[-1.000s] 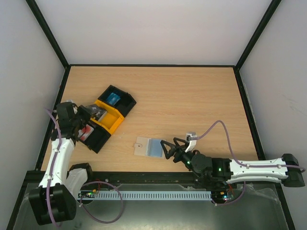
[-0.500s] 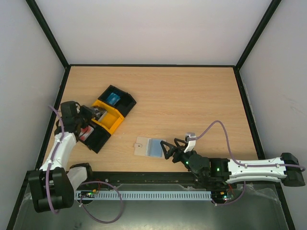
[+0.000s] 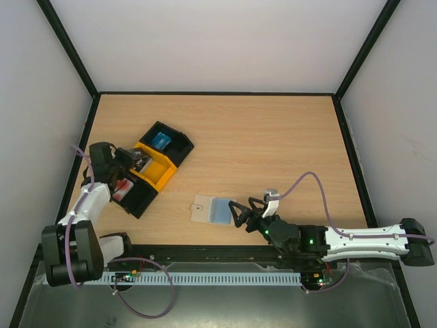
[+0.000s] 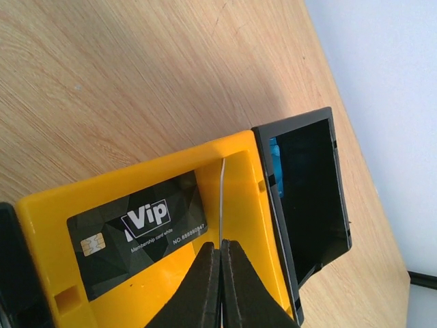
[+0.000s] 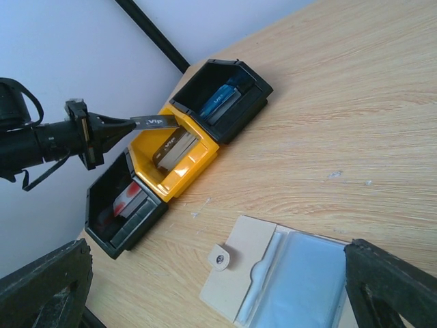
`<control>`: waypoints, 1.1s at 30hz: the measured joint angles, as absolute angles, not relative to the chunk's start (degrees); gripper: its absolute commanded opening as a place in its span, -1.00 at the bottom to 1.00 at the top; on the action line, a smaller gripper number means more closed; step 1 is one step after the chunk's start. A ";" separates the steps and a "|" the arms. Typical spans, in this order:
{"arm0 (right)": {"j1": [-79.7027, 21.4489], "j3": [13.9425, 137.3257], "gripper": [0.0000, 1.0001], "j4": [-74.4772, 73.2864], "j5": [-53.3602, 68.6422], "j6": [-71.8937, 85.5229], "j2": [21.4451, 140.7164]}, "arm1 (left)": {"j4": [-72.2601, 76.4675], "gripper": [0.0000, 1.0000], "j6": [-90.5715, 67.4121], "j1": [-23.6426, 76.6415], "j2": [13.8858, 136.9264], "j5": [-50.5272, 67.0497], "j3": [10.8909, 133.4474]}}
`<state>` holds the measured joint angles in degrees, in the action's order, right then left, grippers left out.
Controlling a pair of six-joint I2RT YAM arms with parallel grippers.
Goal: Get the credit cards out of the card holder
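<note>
Tabletop of pale wood [image 3: 273, 137] carried a slanting row of three open trays near its left edge: a black tray [image 3: 183, 145] farthest from the arms, a yellow tray [image 3: 164, 179] in the middle and a second black tray [image 3: 140, 202] nearest them, the three touching side by side. Well apart from them, close to the front edge, the pale blue wallet [image 3: 220, 210] lay flat on the bare wood with its tan tab [image 3: 201, 210] pointing left.

Near the wallet's right end hung the right gripper [image 3: 234, 212], jaws spread wide well above the table and clear of the wallet. Over the yellow tray hung the left gripper [image 4: 220, 251], fingers clenched on the edge of a dark card [image 5: 153, 122] marked "Vip", held clear of the tray floor.

Below it a second dark Vip card [image 4: 140, 224] showed its face in the yellow tray. A red card [image 3: 123, 188] rested in the near black tray, beside the left arm, and a blue card [image 3: 161, 140] in the far one.
</note>
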<state>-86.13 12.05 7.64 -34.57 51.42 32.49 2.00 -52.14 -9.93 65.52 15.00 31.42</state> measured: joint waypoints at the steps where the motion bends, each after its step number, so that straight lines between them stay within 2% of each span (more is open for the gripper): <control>1: -86.13 12.16 0.96 7.31 -34.59 51.40 32.38 | 2.63 -0.95 -52.31 -9.93 66.15 15.14 31.20; 18: -86.13 12.69 0.96 3.42 -34.41 51.68 30.04 | 7.70 -0.89 -53.15 -9.87 69.87 13.47 27.40; 24: -86.13 12.78 0.96 3.11 -34.17 51.46 30.09 | 9.63 -0.74 -53.49 -9.89 70.98 12.99 27.40; 33: -86.13 14.02 0.95 2.79 -33.78 50.68 30.26 | 8.43 -0.32 -53.30 -9.89 71.31 11.99 29.21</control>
